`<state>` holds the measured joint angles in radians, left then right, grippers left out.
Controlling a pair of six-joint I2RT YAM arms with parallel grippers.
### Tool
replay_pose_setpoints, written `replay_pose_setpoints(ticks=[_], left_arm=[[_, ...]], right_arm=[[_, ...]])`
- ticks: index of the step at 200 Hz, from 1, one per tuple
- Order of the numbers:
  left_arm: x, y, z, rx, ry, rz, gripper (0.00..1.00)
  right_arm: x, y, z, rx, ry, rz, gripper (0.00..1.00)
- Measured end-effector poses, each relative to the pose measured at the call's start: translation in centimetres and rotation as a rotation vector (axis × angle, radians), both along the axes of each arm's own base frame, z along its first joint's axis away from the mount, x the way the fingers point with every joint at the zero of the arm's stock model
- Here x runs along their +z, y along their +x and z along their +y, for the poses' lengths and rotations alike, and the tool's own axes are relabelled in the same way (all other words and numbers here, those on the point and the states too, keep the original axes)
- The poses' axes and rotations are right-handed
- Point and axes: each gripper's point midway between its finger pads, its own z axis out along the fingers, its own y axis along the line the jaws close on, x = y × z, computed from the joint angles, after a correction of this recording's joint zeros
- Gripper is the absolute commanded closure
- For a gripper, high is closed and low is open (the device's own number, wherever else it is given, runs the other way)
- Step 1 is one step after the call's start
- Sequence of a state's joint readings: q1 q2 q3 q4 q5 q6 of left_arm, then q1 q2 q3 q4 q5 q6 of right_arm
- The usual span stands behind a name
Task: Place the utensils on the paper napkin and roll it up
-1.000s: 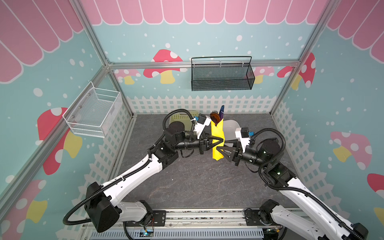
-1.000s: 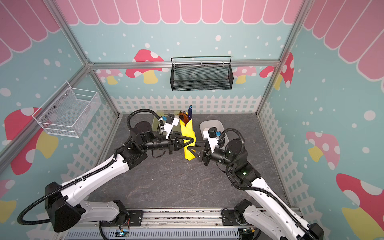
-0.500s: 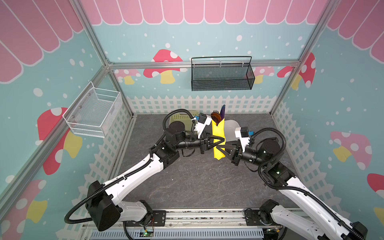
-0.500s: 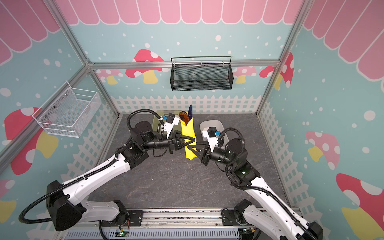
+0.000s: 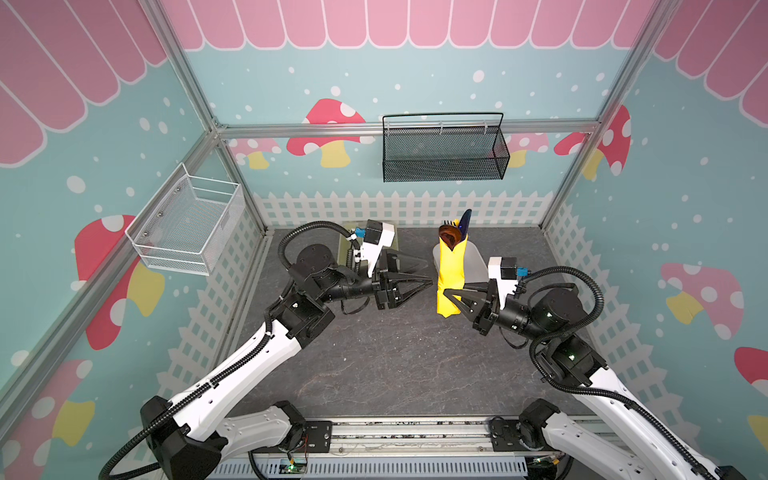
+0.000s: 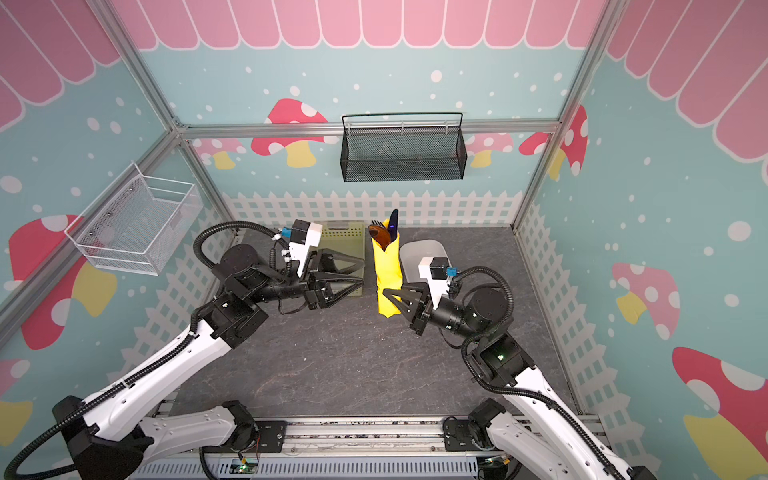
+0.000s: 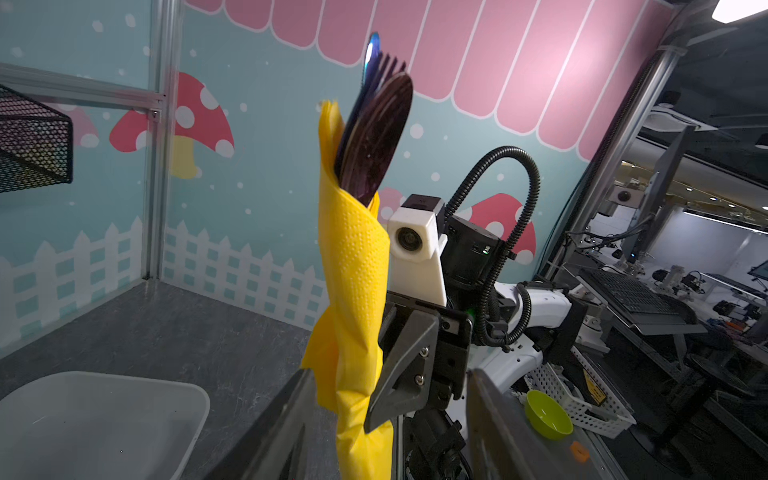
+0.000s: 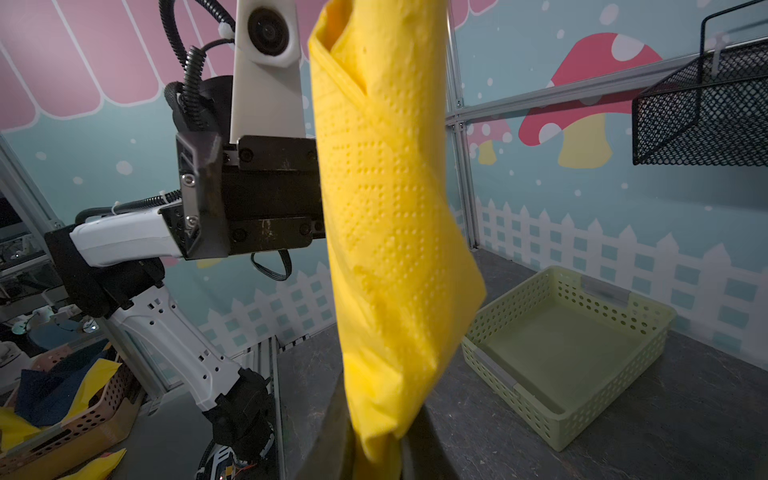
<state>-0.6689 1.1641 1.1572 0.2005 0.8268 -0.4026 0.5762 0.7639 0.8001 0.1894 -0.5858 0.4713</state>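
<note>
Far left, one white wire basket [image 5: 187, 226] hangs on the side wall. Next along comes the first of two arms. The left claw [image 5: 429, 272] has its jaws spread, the tips just beside the roll with a sliver of gap, gripping nothing. Behind it, one pale green perforated basket [image 6: 347, 237] sits on the worktop [image 5: 374, 357] against the back fence. One black mesh basket [image 5: 442, 153] hangs on the back wall above.

In the middle is the one paper napkin [image 5: 449, 266], bright yellow and wrapped into a tube. It stands upright in the air over the worktop. Out of its open top poke the utensils [image 7: 376, 129], three of them: a dark spoon [image 7: 380, 141], a fork [image 7: 392, 62] showing its tines, and a blue piece [image 7: 371, 50] reaching highest.

Just behind and to the right of the roll, one pale grey tray [image 6: 424, 253] lies on the worktop. Then comes the right claw [image 5: 453, 291], its jaws clamped on the lower part of the napkin, with the crumpled tail hanging below the fingers.

What has changed is a handover. A second ago the left claw was pinching the roll at mid-height while the right claw stood open at its lower end. Now the right one grips and the left has let go. The roll has stayed upright in much the same spot, and the baskets and tray have not shifted.
</note>
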Motion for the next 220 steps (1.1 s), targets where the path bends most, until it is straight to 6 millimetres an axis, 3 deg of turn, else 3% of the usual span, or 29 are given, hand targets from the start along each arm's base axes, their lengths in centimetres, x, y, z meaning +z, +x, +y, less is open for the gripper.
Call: replay_pose_setpoints(ticks=[48, 116, 160, 179, 220], left_arm=[[-0.9, -1.1, -1.3, -0.110, 0.023, -0.015, 0.28], [0.7, -5.1, -3.8, -0.302, 0.017, -0.121, 0.25], [0.7, -6.4, -4.5, -0.369, 0.021, -0.145, 0.28], [0.4, -6.5, -4.5, -0.378, 0.030, -0.141, 0.36], [-0.1, -6.2, -4.6, -0.357, 0.049, -0.143, 0.40]], right_arm=[[2.3, -2.5, 0.3, 0.119, 0.046, -0.115, 1.00], [2.3, -5.0, 1.4, 0.299, 0.033, -0.180, 1.00], [2.0, -5.2, 1.6, 0.329, 0.026, -0.173, 1.00], [2.1, -5.2, 1.6, 0.325, 0.027, -0.173, 1.00], [1.9, -5.0, 1.6, 0.316, 0.022, -0.166, 1.00]])
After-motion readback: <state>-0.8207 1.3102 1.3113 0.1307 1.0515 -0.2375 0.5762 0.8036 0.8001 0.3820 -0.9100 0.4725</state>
